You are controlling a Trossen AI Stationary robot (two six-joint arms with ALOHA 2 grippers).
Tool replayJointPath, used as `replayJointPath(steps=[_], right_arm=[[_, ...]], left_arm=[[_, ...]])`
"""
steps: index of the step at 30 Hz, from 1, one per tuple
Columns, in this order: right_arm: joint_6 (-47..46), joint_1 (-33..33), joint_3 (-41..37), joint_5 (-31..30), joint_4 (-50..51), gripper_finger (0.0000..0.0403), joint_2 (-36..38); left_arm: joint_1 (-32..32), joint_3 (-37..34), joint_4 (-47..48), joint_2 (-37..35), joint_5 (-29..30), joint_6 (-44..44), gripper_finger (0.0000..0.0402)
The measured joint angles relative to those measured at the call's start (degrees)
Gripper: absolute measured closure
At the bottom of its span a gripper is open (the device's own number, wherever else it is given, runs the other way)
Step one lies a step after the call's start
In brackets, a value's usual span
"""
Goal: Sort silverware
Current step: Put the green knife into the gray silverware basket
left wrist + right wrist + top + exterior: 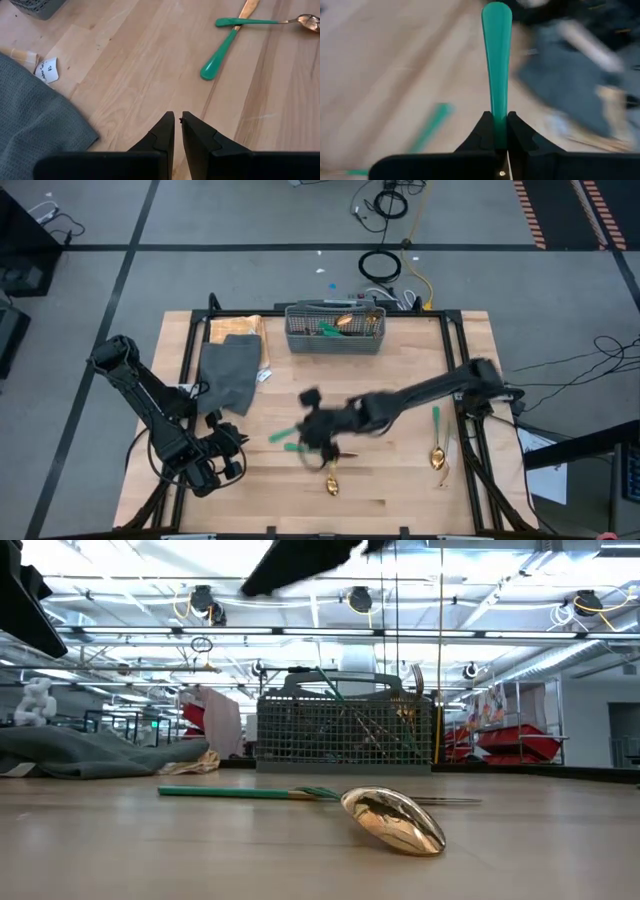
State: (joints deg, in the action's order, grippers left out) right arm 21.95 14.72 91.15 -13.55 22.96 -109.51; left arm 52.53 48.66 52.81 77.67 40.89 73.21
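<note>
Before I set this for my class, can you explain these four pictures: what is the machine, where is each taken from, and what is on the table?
Two dark robot arms work at a wooden table. One picture looks straight down, one looks level across the tabletop, and one camera sits on each wrist. The right hand is shut on a green-handled utensil near the table's middle. The left hand waits at the near left, holding nothing. On the table: a grey mesh basket with utensils, a grey cloth, a gold spoon, and more green-handled pieces.
</note>
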Motion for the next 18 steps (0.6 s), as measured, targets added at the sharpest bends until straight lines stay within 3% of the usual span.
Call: replayJointPath(steps=[3,7,9,12,18], right_arm=[[0.8,-2.9,-5.7,-2.0,-1.3,0.0402,7.8],[0.6,-7.8,-19.5,-2.0,-10.1,0.0403,19.9],[1.5,-10.8,-27.3,-1.1,-21.6,0.0403,26.0],[3.7,-15.9,-39.2,5.0,-43.4,0.0403,32.8],[0.6,-28.5,-56.1,16.8,-79.1,0.0403,35.8]], left_arm=[[0.0,0.0,-0.1,0.0,0.0,0.0,0.0358],[0.0,0.0,0.0,0.0,0.0,0.0,0.0358],[0.0,0.0,0.2,0.0,0.0,-0.1,0.0358],[0.0,0.0,0.2,0.0,0.0,-0.1,0.0358],[0.0,0.0,0.2,0.0,0.7,0.0,0.0358]])
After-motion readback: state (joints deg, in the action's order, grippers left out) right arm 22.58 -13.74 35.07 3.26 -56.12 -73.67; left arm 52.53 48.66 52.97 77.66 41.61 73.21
